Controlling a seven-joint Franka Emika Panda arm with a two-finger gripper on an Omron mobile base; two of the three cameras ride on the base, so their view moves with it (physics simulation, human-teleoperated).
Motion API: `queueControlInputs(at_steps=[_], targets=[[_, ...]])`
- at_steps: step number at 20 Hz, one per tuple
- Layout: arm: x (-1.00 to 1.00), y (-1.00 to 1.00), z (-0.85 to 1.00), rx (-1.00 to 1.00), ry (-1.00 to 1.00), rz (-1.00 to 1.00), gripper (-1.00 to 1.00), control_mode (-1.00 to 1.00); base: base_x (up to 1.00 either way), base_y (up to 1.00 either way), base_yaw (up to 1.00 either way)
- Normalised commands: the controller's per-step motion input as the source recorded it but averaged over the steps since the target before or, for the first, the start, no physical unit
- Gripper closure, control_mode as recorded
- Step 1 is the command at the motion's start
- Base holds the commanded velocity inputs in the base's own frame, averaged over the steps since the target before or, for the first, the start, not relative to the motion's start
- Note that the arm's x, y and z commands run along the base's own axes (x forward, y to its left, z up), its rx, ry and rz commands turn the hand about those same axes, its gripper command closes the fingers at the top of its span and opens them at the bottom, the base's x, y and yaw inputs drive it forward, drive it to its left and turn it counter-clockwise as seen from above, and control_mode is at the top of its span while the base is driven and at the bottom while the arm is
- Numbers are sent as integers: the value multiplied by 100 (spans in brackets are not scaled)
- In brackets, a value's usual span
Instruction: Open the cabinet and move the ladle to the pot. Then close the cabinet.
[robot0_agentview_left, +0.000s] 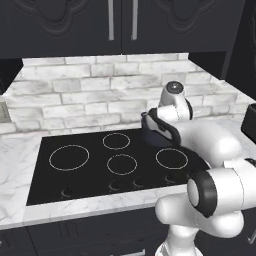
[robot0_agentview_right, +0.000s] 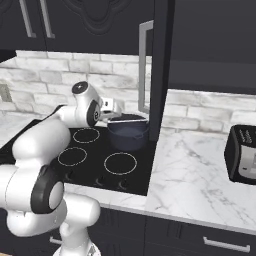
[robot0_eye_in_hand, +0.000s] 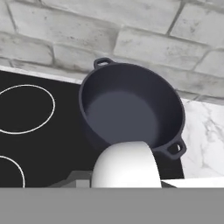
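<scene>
The pot (robot0_eye_in_hand: 131, 109), a squat dark blue-grey one with two loop handles, stands empty on the back right corner of the black cooktop (robot0_agentview_right: 75, 150). The arm partly hides the pot (robot0_agentview_left: 150, 131) from the left; from the right the pot (robot0_agentview_right: 129, 132) is plain. My gripper (robot0_agentview_right: 112, 106) hovers just above the pot's left rim, jaws well apart. A pale rounded shape low in the hand view looks like the ladle (robot0_eye_in_hand: 124, 164), held over the pot's near rim. The cabinet's door (robot0_agentview_right: 161, 60) stands swung open, edge-on, right of the pot, its silver bar handle (robot0_agentview_right: 142, 65) facing the cooktop.
A black boxy toaster (robot0_agentview_right: 242, 155) sits on the marble counter (robot0_agentview_right: 190, 175) at the right. Closed black wall doors with bar handles (robot0_agentview_left: 122, 25) hang over the cooktop. A white brick wall (robot0_agentview_left: 100, 95) backs the counter. The open door hangs close beside the pot.
</scene>
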Motion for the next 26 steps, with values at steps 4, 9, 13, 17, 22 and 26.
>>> queueControlInputs(at_steps=[4, 9, 13, 17, 22, 26], targets=[[32, -4, -29, 0, 1, 0, 100, -100, 0, 0, 0], [33, -3, -26, 0, 1, 0, 100, -100, 0, 0, 0], [33, -4, -18, 0, 1, 0, 100, -100, 0, 0, 0], [22, -2, -5, 0, 2, 0, 100, -100, 0, 0, 0], [13, 0, -8, 0, 1, 0, 100, -100, 0, 0, 0], [17, 0, -10, 0, 0, 0, 100, -100, 0, 0, 0]])
